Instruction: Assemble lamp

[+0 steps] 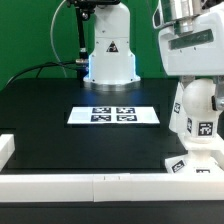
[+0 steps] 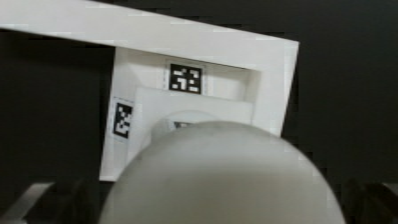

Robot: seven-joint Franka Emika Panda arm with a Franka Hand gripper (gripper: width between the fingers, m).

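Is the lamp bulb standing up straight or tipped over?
Upright: in the exterior view the bulb stands straight over the base.

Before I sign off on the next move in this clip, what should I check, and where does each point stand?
1. Bulb directly under the gripper: ok.
2. Bulb lined up over the base: ok in the exterior view. The wrist view also shows the base behind the bulb.
3. Bulb seated on the base's stem: cannot tell. The bulb hides the stem.
4. Fingers closed on the bulb: cannot tell. They barely show at the edge of the wrist view.
5. Base tucked into the corner of the rails: ok.
6. Marker board apart from the work: ok. It lies toward the exterior view's left of the base.
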